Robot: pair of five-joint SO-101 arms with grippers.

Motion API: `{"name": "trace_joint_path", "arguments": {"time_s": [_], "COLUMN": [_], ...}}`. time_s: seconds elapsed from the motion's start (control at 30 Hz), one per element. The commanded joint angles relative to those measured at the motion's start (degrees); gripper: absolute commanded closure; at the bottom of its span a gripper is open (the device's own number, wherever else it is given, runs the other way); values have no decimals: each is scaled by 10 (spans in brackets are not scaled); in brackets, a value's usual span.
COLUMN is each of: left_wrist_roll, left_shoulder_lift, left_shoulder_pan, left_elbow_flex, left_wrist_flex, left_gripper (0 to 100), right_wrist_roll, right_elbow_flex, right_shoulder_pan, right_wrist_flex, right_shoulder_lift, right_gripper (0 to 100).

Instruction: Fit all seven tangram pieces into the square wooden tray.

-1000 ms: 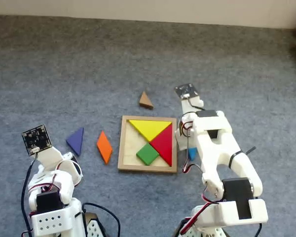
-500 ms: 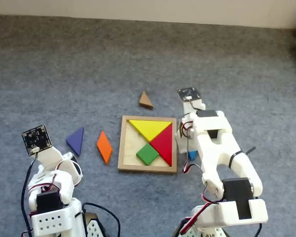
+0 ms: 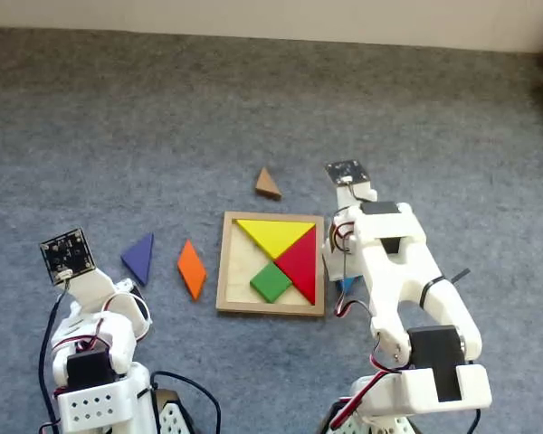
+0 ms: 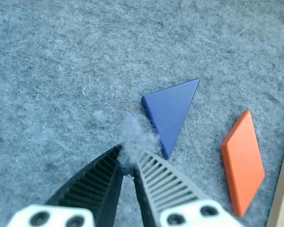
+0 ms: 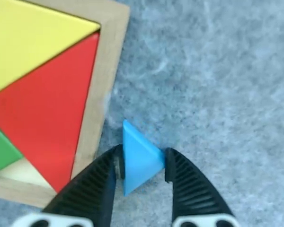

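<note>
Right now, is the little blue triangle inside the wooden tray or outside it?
Outside. The light blue triangle is beyond the tray and its wooden rim, over the grey carpet, held by the right end effector.

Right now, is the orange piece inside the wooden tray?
No, the orange piece lies on the carpet beside the tray, outside its rim.

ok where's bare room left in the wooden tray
In the square wooden tray: bare left part, bordered by its left rim, the yellow triangle and the green square; a sliver between that square and the red triangle. Crowded outside the right rim: right gripper holding the light-blue triangle.
</note>
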Motion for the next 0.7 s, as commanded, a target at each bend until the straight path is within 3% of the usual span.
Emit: {"name": "trace_joint_path", "arguments": {"time_s": [0.0, 0.1, 0.33, 0.67], "left_wrist_roll": [4, 4, 4, 4], "left_shoulder_lift": [-14, -14, -14, -14], "left_shoulder_pan": [-7, -7, -7, -7], "left_elbow_flex": [12, 12, 12, 12], "left_wrist_flex": [-4, -4, -4, -4], "left_gripper": [994, 994, 994, 994], "right_wrist_roll": [-3, 3, 95, 287], "right_elbow_flex": [-31, -29, -27, -25], "right_shoulder_pan": [7, 6, -13, -104], "right_wrist_flex": [31, 39, 42, 42], "right_shoulder_lift": [-37, -88, -167, -168], "right_gripper": [943, 943, 943, 946]}}
